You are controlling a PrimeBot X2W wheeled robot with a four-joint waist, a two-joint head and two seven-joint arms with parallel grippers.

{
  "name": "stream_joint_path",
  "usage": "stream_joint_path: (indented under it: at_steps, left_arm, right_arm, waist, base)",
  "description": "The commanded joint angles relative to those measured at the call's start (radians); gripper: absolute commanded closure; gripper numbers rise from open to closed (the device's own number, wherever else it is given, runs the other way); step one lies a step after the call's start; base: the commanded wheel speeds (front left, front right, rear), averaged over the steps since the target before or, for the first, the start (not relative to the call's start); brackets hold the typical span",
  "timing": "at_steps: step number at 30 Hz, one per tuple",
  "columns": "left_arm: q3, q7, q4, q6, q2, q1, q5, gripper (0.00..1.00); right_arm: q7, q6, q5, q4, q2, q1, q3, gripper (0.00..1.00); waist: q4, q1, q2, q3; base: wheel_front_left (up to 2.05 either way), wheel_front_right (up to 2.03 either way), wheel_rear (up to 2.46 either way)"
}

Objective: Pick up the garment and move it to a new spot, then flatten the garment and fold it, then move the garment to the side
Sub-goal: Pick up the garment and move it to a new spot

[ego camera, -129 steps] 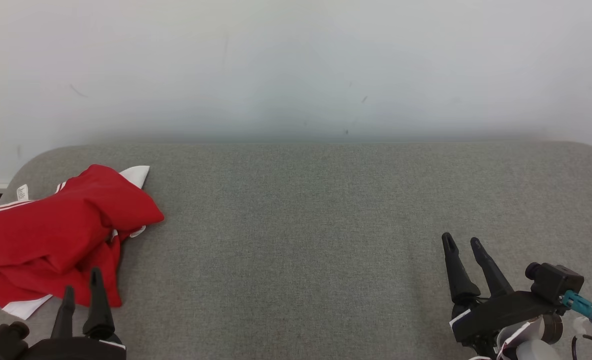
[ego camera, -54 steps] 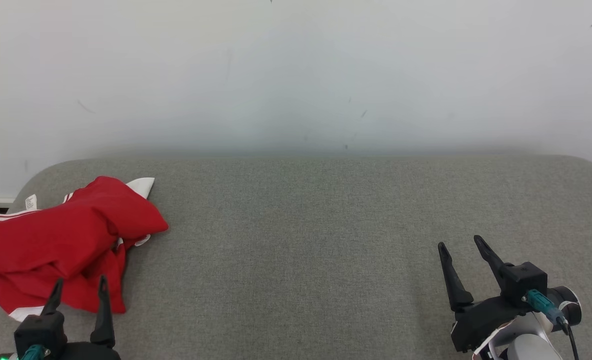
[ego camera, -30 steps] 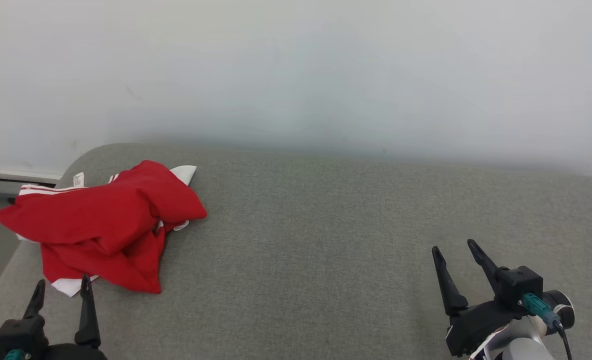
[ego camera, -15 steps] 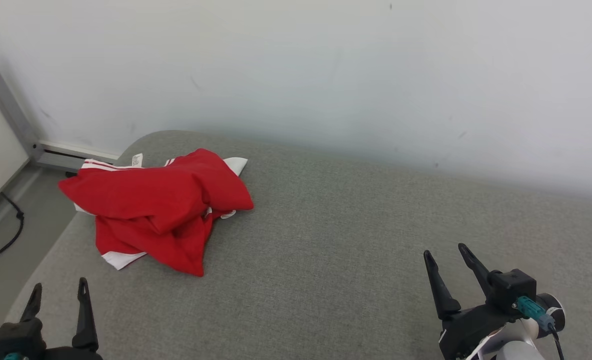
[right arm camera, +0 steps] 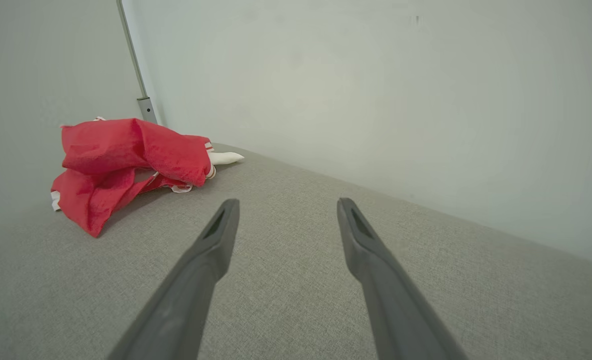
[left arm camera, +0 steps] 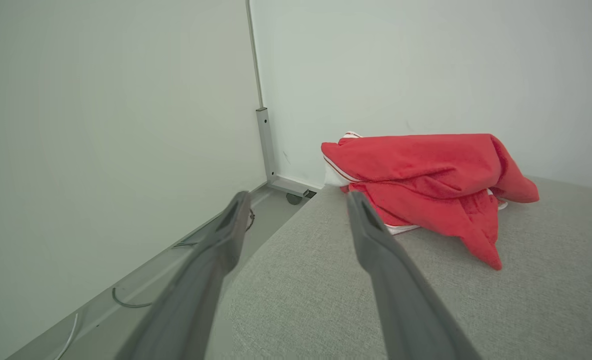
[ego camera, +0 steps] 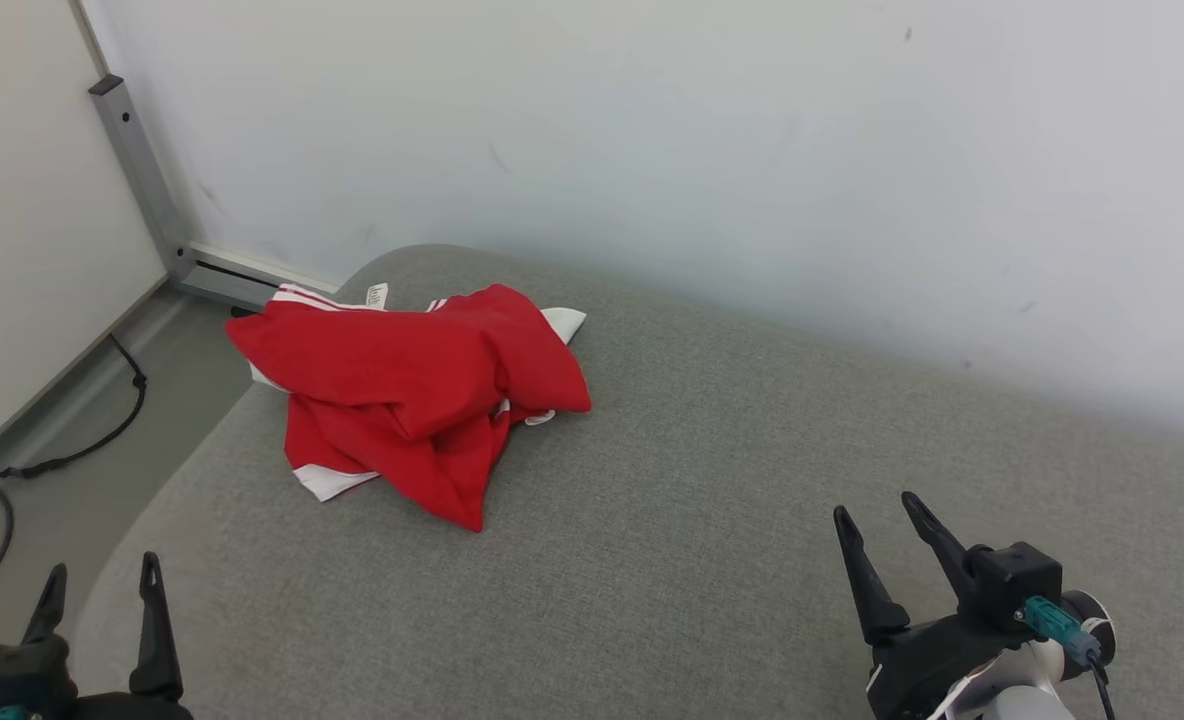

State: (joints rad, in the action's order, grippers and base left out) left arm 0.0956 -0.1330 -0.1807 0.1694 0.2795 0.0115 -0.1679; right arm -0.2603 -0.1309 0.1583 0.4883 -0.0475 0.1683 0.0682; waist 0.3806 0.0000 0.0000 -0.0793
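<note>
- Cloth of a soft grey covers the table (ego camera: 712, 540). The table has a round corner at the far left.
- The garment (ego camera: 412, 385) is red with white edges. It lies in a crumpled heap on the table, near that round corner and close to the far edge. Its left part reaches the left edge of the table.
- A small white label (ego camera: 377, 294) sticks up at the back of the heap.
- The left gripper (ego camera: 102, 565) is low down by the near left edge of the table. Its two dark fingers are spread, with nothing between them. In the left wrist view, one finger is over the floor and the other is over the table. It is well apart from the garment.
- The right gripper (ego camera: 874, 505) is over the near right part of the table. Its fingers are spread too, and it holds nothing. It is far from the garment, with bare grey cloth between them.
- A pale wall (ego camera: 652, 130) stands right behind the table. It has a few small dark marks on it.
- Another pale wall (ego camera: 12, 200) stands on the left side of the room.
- A grey metal post (ego camera: 137, 170) goes up where the two walls meet.
- The floor (ego camera: 72, 490) beside the table is grey.
- A black cable (ego camera: 102, 440) lies on the floor near the left wall.
</note>
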Motion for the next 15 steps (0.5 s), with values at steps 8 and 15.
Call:
stream_joint_path:
  at_steps: [8, 15]
  left_arm:
    - [0.001, -0.002, 0.005, 0.007, 0.013, -0.008, -0.016, 0.00]
    - [-0.001, -0.014, -0.008, 0.004, 0.022, -0.004, -0.021, 0.00]
  right_arm:
    - [-0.006, 0.000, 0.021, -0.010, -0.005, -0.008, 0.011, 0.00]
    - [-0.006, 0.000, 0.028, -0.012, -0.005, -0.008, 0.020, 0.00]
  waist:
    - [0.040, 0.0000, 0.0000, -0.006]
    - [0.048, 0.0000, 0.0000, -0.006]
  base:
    - [0.00, 0.00, 0.00]
    - [0.00, 0.00, 0.00]
